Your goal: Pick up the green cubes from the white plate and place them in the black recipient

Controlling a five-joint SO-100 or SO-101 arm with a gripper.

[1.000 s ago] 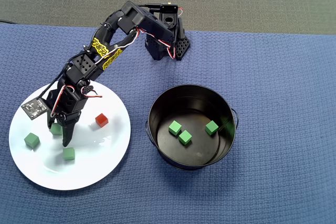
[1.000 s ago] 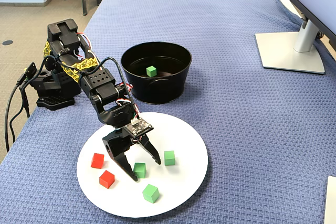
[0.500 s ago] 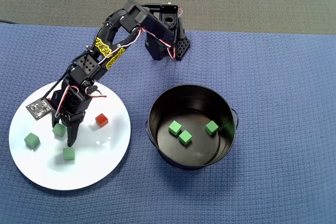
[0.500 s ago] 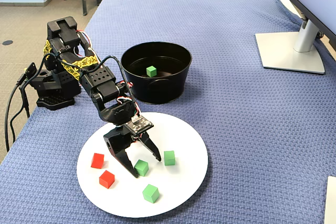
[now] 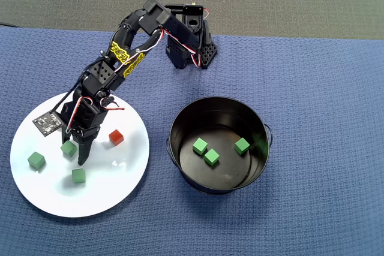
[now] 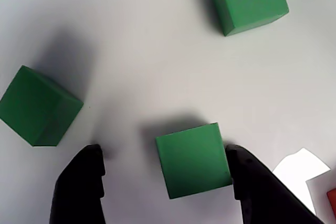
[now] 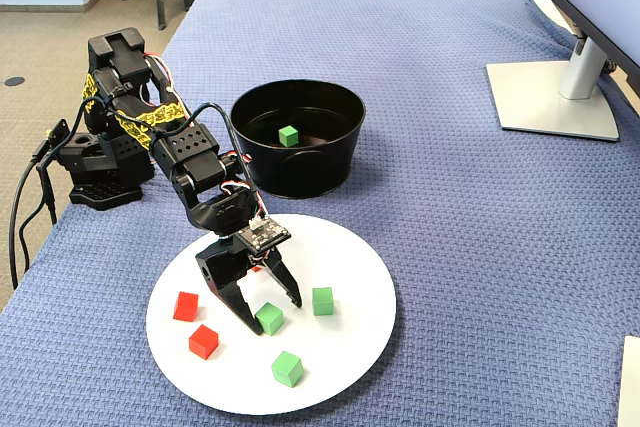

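The black five-joint arm (image 5: 129, 52) reaches from its base at the counter's 12 o'clock edge in the overhead view, bending down toward 8 o'clock so that its jaws (image 7: 262, 312) point steeply down over the large flat round white plate (image 5: 114, 190). In the fixed view the elbow stands high and the wrist drops almost straight onto the plate.

The jaws stand open, with one small matte bright-green cube (image 6: 193, 159) between them and nothing gripped. In the wrist view this cube sits close to the finger at 3 o'clock, seemingly just touching it, while a clear gap of white plate separates it from the finger at 9 o'clock (image 6: 80, 187). The cube rests flat on the plate.

Two more green cubes lie on the plate outside the jaws: in the overhead view one at 9 o'clock of the jaws (image 5: 36, 160) and one at 6 o'clock (image 5: 78, 175). A red-orange cube (image 5: 116, 137) lies at 3 o'clock of the jaws; the fixed view shows two such red cubes (image 7: 194, 324) near the plate's left rim.

The round glossy black metal pot (image 5: 180, 121) stands on the blue woven counter cloth (image 5: 324, 88) just beside the plate at its 3 o'clock, holding three green cubes (image 5: 210, 156) on its floor.
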